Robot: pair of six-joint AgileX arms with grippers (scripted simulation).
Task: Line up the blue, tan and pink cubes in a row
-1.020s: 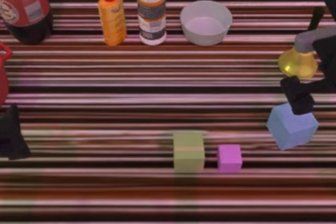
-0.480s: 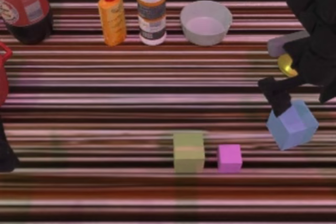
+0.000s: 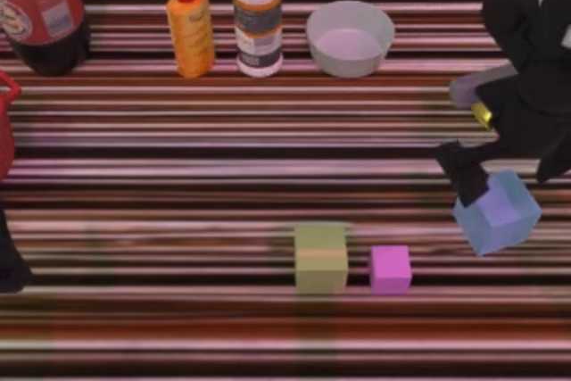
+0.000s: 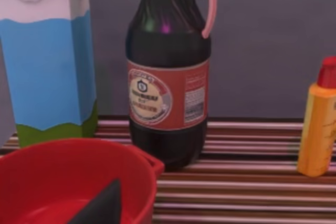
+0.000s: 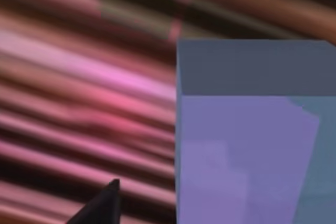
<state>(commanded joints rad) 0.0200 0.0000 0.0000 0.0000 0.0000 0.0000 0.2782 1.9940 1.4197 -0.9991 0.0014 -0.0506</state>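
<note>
While under dim light, striped table (image 3: pixel 178 131) against grey wall (image 4: pixel 273 35).

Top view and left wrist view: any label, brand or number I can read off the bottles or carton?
None is legible.
Dark soda bottle: red label with round emblem and white panel, print blurred.
White bottle: banded label, too small to read.
Orange bottle: blurred.
Carton: no text visible.

I'm working in a rendered tabletop scene, not a real room: a striped tabletop (image 3: pixel 178 131) against a plain grey backdrop, stocked like a kitchen with a dark sauce bottle (image 4: pixel 168 72), a carton (image 4: pixel 47 56), squeeze bottles (image 3: pixel 190 24) and a bowl (image 3: pixel 350 37).
</note>
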